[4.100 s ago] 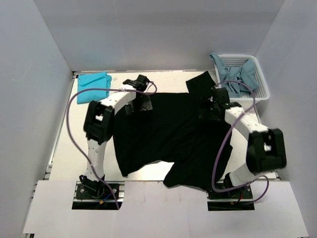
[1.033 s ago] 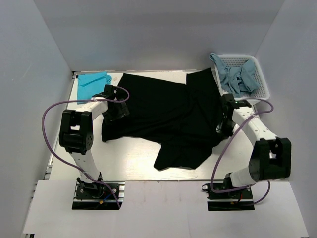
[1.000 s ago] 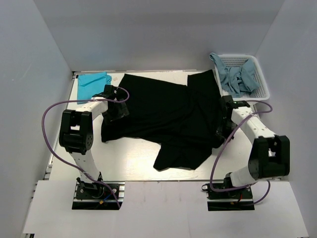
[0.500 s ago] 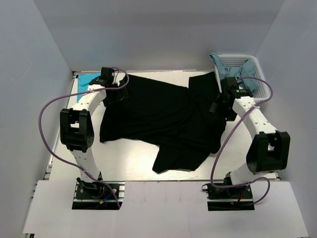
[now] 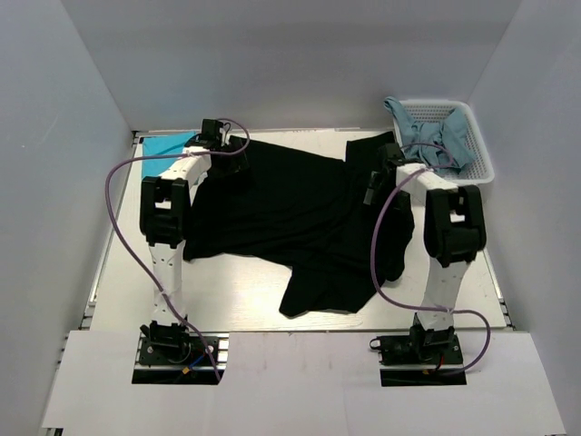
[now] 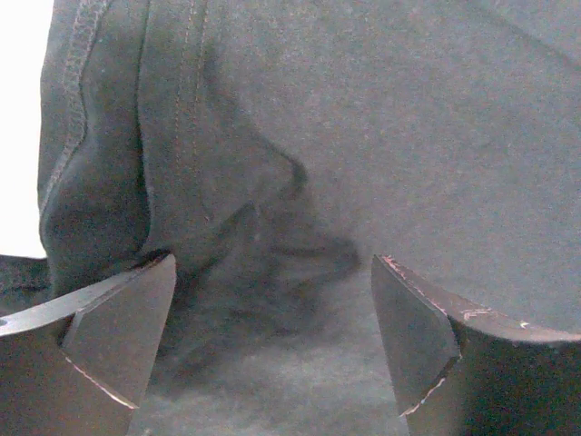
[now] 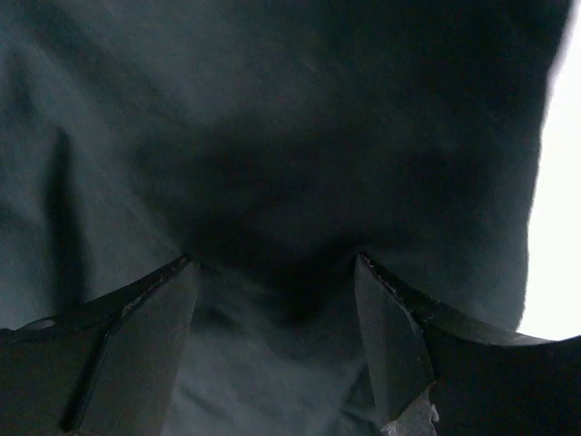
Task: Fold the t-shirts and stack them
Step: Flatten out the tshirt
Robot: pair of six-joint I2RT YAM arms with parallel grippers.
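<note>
Two arms reach over the table (image 5: 236,292), both above the black t-shirt (image 5: 290,218). It lies spread and rumpled across the middle, with one part trailing toward the near edge. In the far left corner I see the teal t-shirt (image 5: 168,143) lying flat, just beside the black one. The left gripper (image 5: 229,162) hangs over the black shirt's far left edge. On its wrist camera the fingers (image 6: 109,336) stand wide apart, with a stitched hem and a crease of cloth below them and nothing pinched. The right gripper (image 5: 373,186) sits over the shirt's right part, its jaws partly shut with black cloth between them. At the far right, the white mesh basket (image 5: 481,169) holds greyish-blue t-shirts (image 5: 434,136), one draped over its rim.
</note>
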